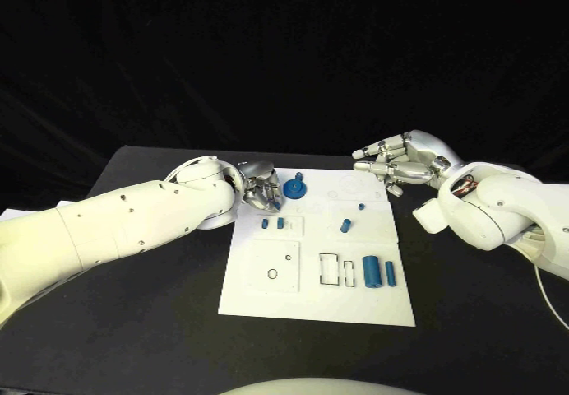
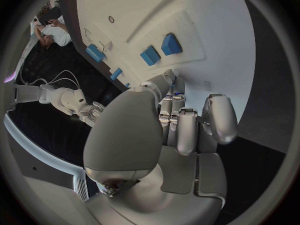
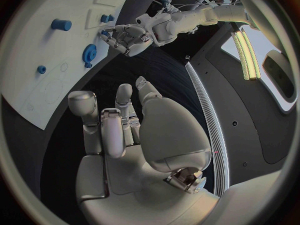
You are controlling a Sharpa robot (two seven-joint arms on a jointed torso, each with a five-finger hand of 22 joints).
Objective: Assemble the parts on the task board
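The white task board [image 1: 318, 288] lies in the middle of the black table. A blue gear [image 1: 295, 191] sits near its far left corner, also seen as the gear [image 3: 89, 52]. My left hand [image 1: 257, 185] hovers right beside the gear on its left, fingers bent toward it. In the left wrist view a bit of blue [image 2: 179, 92] shows between the thumb and fingers of my left hand [image 2: 181, 125]; whether it holds anything is unclear. My right hand [image 1: 397, 164] hangs above the table past the board's far right corner, fingers apart, holding nothing.
Two small blue blocks [image 1: 271, 222] lie near the board's left edge. A short cylinder [image 1: 345, 224] and a tiny piece [image 1: 360, 206] lie mid-board. Two longer cylinders [image 1: 380, 271] lie at the near right beside rectangular slots [image 1: 337, 270].
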